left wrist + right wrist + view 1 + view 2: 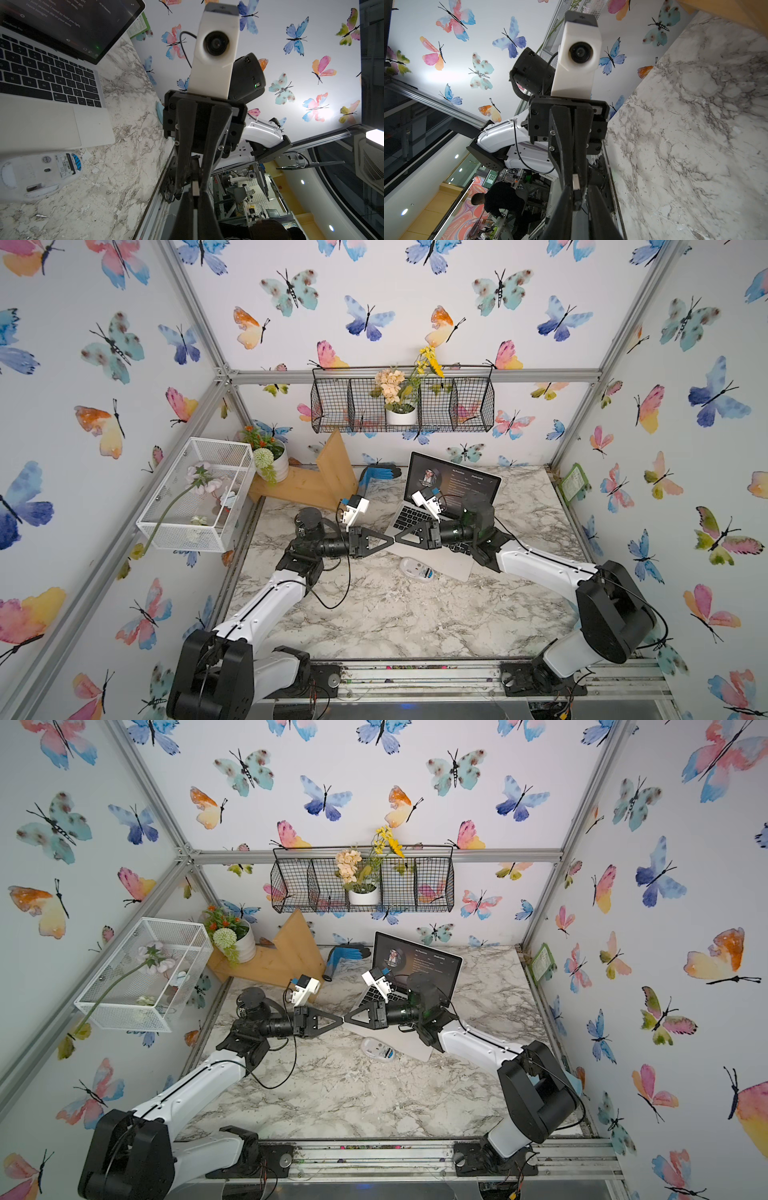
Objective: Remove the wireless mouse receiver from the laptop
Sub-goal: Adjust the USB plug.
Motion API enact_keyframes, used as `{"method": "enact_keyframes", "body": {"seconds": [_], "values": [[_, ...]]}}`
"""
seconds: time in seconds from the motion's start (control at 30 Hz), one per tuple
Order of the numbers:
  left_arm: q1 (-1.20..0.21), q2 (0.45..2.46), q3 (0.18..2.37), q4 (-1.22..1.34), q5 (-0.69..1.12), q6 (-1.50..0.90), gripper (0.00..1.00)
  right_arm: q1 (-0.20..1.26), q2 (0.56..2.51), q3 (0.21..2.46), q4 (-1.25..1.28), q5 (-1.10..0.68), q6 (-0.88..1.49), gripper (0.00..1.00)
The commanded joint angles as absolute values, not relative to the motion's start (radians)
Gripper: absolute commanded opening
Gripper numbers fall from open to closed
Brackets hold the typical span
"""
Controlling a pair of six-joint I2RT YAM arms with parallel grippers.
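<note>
Handover of receiver in mid-air above table [395, 614], the two arms meeting tip to tip just off the 9 o'clock edge of the laptop. At left, the left gripper [388, 542] lies level and points toward 3 o'clock; it is clamped tight on the receiver [195, 188], whose silver plug shows at its fingertips, free for a second grip. Facing it head-on and pointing toward 9 o'clock, the right gripper [400, 539] has its jaws narrow to either side of the receiver's dark cap; whether its pads press on the cap cannot be told. At 5 o'clock from the tips, the mouse [417, 570] lies underside up, just beside the laptop's front edge, its slot [34, 188] exposed, presumably to take the receiver. At 2 o'clock stands the laptop [457, 483], open with its screen lit. The receiver is clear of the laptop, so removal itself appears done.
</note>
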State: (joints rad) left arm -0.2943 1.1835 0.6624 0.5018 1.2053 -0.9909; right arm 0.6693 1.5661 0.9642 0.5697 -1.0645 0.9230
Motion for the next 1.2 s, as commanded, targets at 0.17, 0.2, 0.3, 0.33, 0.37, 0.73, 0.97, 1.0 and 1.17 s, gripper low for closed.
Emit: {"method": "enact_keyframes", "body": {"seconds": [0.17, 0.2, 0.3, 0.33, 0.37, 0.73, 0.97, 1.0, 1.17], "values": [[-0.288, 1.158, 0.684, 0.506, 1.191, -0.970, 0.00, 0.678, 1.552, 0.980, 0.556, -1.021, 0.914, 0.15], [-0.288, 1.157, 0.684, 0.506, 1.189, -0.969, 0.00, 0.679, 1.555, 0.981, 0.549, -1.016, 0.914, 0.14], [-0.288, 1.154, 0.683, 0.506, 1.186, -0.968, 0.00, 0.680, 1.562, 0.986, 0.543, -1.011, 0.924, 0.13], [-0.288, 1.152, 0.684, 0.506, 1.186, -0.968, 0.00, 0.681, 1.563, 0.986, 0.542, -1.007, 0.929, 0.13], [-0.288, 1.152, 0.683, 0.504, 1.185, -0.968, 0.00, 0.681, 1.565, 0.986, 0.539, -1.002, 0.937, 0.13], [-0.285, 1.143, 0.707, 0.407, 1.149, -0.889, 0.00, 0.685, 1.588, 0.955, 0.622, -1.001, 1.060, 0.18], [-0.282, 1.138, 0.706, 0.392, 1.146, -0.878, 0.00, 0.685, 1.591, 0.939, 0.699, -1.000, 1.133, 0.15], [-0.281, 1.141, 0.707, 0.392, 1.148, -0.879, 0.00, 0.686, 1.594, 0.937, 0.709, -1.000, 1.143, 0.15], [-0.281, 1.146, 0.709, 0.391, 1.147, -0.879, 0.00, 0.686, 1.595, 0.930, 0.726, -0.998, 1.163, 0.15]]}}
